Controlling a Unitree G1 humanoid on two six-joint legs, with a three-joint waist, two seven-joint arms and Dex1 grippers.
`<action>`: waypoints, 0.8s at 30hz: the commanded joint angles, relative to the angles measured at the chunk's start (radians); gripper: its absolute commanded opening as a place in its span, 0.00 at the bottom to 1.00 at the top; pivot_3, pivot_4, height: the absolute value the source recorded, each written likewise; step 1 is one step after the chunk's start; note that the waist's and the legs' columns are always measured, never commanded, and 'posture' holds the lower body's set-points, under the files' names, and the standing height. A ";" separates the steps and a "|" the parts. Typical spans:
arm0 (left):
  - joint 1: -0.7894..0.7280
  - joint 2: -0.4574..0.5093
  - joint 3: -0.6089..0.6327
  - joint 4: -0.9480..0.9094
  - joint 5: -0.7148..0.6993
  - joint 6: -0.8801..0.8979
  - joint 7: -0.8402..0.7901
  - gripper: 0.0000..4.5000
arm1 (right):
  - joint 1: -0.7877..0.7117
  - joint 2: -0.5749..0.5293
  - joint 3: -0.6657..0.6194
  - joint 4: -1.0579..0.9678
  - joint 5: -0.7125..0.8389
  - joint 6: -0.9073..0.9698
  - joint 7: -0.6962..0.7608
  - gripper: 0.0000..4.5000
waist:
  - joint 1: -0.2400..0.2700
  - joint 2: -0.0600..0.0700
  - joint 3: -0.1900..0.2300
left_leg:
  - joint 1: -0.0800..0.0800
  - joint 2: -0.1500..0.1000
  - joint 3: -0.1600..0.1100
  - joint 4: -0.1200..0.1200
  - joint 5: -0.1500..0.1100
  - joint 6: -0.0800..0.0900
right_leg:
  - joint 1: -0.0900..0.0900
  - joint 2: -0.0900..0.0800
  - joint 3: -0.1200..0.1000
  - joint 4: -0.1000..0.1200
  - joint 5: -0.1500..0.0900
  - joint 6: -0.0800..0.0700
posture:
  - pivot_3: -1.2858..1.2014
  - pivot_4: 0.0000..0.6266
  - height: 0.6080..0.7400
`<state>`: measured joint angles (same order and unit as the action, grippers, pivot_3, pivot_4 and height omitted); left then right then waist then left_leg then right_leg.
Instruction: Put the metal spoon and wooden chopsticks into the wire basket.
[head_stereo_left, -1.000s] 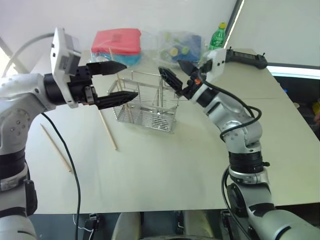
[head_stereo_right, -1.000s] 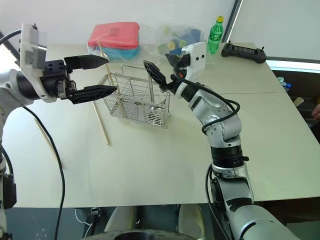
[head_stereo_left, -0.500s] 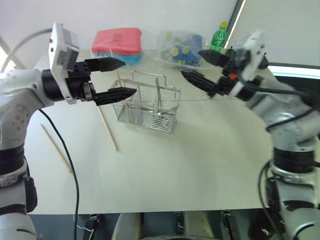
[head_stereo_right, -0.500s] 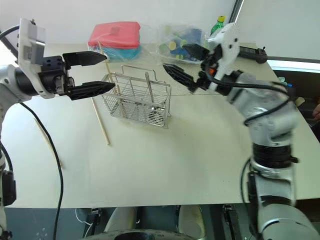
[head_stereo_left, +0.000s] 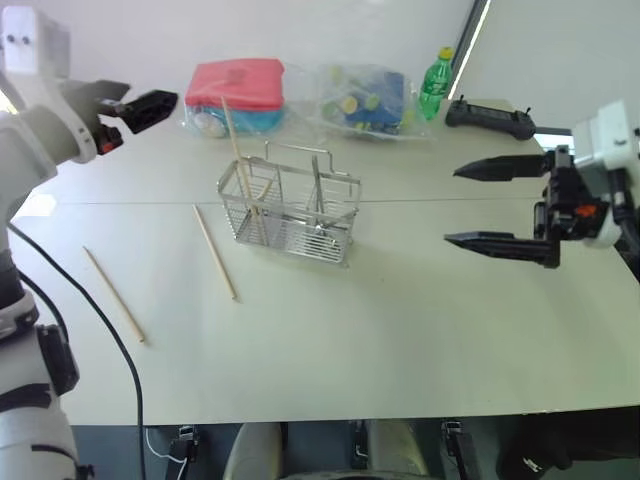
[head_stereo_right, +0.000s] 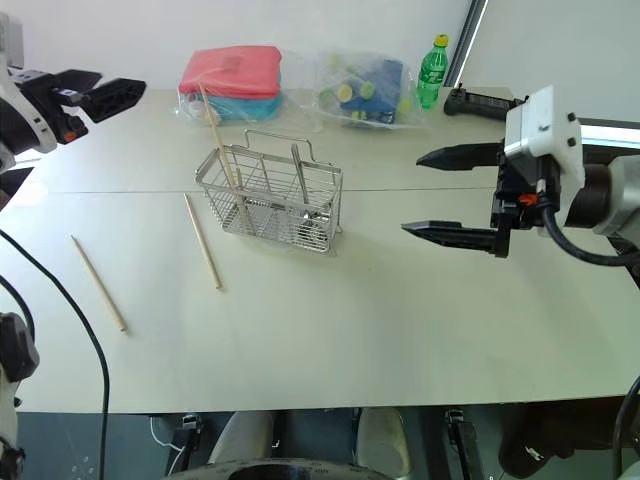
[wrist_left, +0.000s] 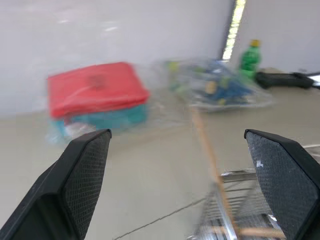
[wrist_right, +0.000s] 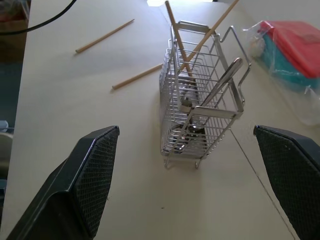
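The wire basket (head_stereo_left: 292, 232) stands mid-table. Inside it the metal spoon (wrist_right: 226, 77) leans handle up, and two wooden chopsticks (wrist_right: 176, 31) cross below its rim. One more chopstick (head_stereo_left: 215, 252) lies on the table just left of the basket, another (head_stereo_left: 113, 296) farther left. My left gripper (head_stereo_left: 130, 97) is open and hangs high at the far left, well away from the basket; its black fingers (wrist_left: 82, 175) stand wide apart. My right gripper (head_stereo_left: 453, 205) is open, level, out to the right of the basket, pointing towards it, holding nothing.
Along the table's far edge sit a red and teal pouch in plastic (head_stereo_left: 235, 85), a clear bag of colourful items (head_stereo_left: 365, 95), a green bottle (head_stereo_left: 435, 85) and a black controller (head_stereo_left: 490, 117). A black cable hangs from my left arm.
Both grippers have pulled back from the basket: the left one swung out to the far left, the right one out to the right. Both stayed open. Basket and chopsticks have not moved.
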<state>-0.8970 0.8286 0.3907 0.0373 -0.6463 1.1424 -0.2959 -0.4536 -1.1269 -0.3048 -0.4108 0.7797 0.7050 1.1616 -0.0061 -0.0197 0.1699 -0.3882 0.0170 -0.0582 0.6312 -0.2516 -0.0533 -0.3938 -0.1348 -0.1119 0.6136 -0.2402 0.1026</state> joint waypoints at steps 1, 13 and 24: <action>-0.033 -0.056 0.111 0.055 0.125 0.106 0.274 1.00 | 0.009 -0.026 -0.040 -0.029 -0.001 -0.029 0.021 0.98 | 0.000 -0.001 0.000 | 0.000 0.000 0.000 0.000 0.000 0.000 | 0.000 0.000 0.000 0.000 0.000 0.000 | 0.52 0.24 0.58; 0.039 -0.277 0.345 0.187 0.374 0.160 0.628 1.00 | 0.013 0.014 -0.004 -0.040 -0.006 -0.048 -0.015 0.98 | 0.019 -0.008 0.000 | 0.000 0.000 0.000 0.001 0.002 -0.004 | 0.000 0.000 0.000 0.000 0.001 0.000 | 0.52 0.24 0.58; -0.083 -0.229 0.323 0.658 0.431 -0.038 0.649 1.00 | 0.065 0.047 -0.051 -0.125 0.049 -0.004 -0.115 0.98 | 0.044 -0.011 -0.001 | -0.001 0.000 0.000 0.001 0.002 -0.005 | -0.001 0.000 0.000 0.000 0.003 -0.003 | 0.52 0.24 0.58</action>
<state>-0.9424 0.5652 0.7269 0.6558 -0.2251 1.1530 0.3613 -0.3874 -1.0787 -0.3055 -0.5083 0.8065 0.6983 1.0631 0.0379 -0.0311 0.1691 -0.3892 0.0165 -0.0581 0.6317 -0.2495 -0.0581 -0.3949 -0.1352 -0.1121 0.6143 -0.2372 0.0992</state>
